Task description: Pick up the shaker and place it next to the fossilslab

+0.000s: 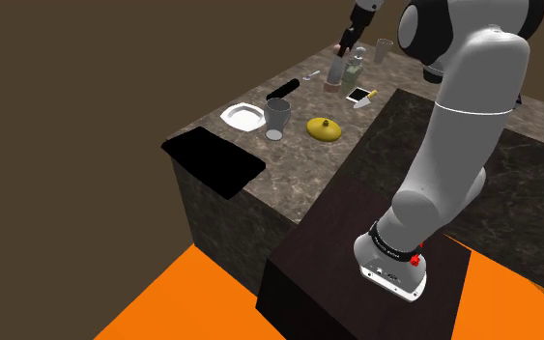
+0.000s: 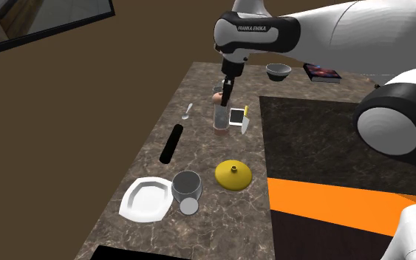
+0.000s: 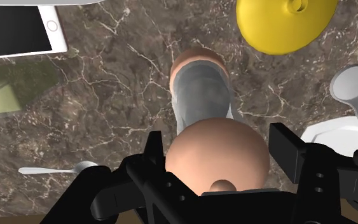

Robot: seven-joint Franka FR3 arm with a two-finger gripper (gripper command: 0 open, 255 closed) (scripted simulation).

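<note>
The shaker (image 1: 334, 70) (image 2: 220, 118) (image 3: 203, 95) has a grey body with a pinkish-tan cap and base, and stands on the dark marble counter (image 1: 289, 159). My gripper (image 1: 345, 43) (image 2: 227, 91) (image 3: 219, 149) comes down from above, and its fingers (image 3: 284, 149) press both sides of the round cap. A white-framed flat slab with a dark face (image 1: 358, 94) (image 2: 237, 116) (image 3: 17, 32) lies just beside the shaker. A greenish upright bottle stands close by. I cannot tell whether the flat slab is the fossil slab.
On the counter lie a yellow lid (image 1: 325, 127) (image 2: 233, 174) (image 3: 285, 22), a grey cup (image 1: 277, 116) (image 2: 187, 188), a white plate (image 1: 243, 117) (image 2: 148, 199), a black cylinder (image 1: 281, 89) (image 2: 171, 143), a spoon (image 2: 188, 111) (image 3: 56, 170) and a black mat (image 1: 212, 162). A bowl (image 2: 278, 71) and a book (image 2: 322, 72) sit farther back.
</note>
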